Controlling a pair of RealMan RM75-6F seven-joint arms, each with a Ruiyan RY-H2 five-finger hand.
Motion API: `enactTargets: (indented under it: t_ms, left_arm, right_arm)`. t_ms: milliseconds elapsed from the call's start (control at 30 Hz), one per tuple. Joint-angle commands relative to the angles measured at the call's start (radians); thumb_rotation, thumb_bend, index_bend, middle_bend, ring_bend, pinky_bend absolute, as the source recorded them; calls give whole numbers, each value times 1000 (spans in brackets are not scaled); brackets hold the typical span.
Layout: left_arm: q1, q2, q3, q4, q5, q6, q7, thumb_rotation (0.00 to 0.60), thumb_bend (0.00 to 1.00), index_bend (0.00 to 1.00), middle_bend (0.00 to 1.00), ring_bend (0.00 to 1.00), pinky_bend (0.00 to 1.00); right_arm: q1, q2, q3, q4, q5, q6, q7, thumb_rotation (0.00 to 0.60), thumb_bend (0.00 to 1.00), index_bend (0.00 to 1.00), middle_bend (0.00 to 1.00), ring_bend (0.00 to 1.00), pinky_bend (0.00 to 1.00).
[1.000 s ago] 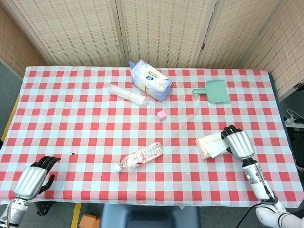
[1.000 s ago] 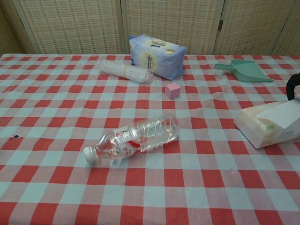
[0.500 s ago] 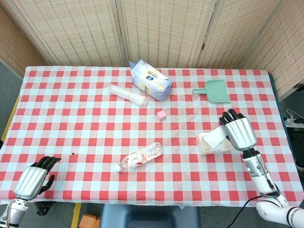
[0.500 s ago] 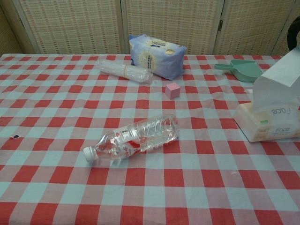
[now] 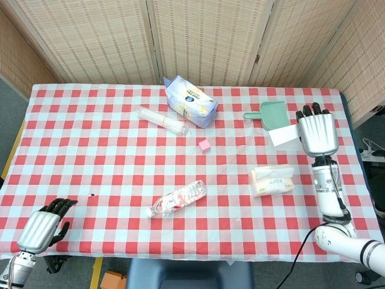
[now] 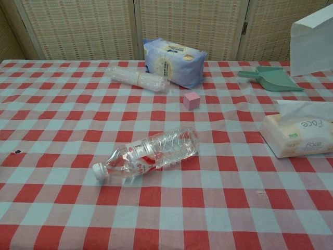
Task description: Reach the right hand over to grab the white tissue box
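— At right of the head view, where is the tissue box [image 5: 272,181]?
— Flat on the worktop [image 5: 90,150], long axis left–right, below-left of the raised right hand [image 5: 317,133], whose fingers [image 5: 311,111] pinch a pulled tissue sheet [image 5: 283,134].
— Nearer hand?
— Right; the left hand [image 5: 41,227], curled on nothing, sits lower left. Open cloth surrounds the box.

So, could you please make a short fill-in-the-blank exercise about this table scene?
1. The right robot hand holds a white ____ above the table.
2. The tissue box lies on the ____ tablecloth.
3. The pink cube lies between the blue pack and the clear ____.
4. The dustpan is ____ in colour.

Missing words: tissue; checked; bottle; green
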Motion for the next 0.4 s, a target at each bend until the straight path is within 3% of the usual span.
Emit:
enactTargets:
  t_ms: [33, 233, 400]
  left_arm:
    - [0, 0, -2, 2, -3, 1, -2, 600, 532, 212, 231, 178, 446]
    - [-2, -2, -7, 9, -19, -8, -8, 600, 532, 211, 231, 179, 446]
    - [-1, -1, -6, 8, -16, -5, -6, 600, 532, 211, 231, 179, 446]
  right_arm:
    - [83, -79, 15, 186, 67, -96, 3, 600, 545, 666, 429, 302, 628]
    - [119, -128, -3, 287, 56, -114, 53, 600, 545, 661, 429, 302, 628]
    - [129, -131, -7, 301, 62, -109, 72, 600, 545, 661, 429, 302, 628]
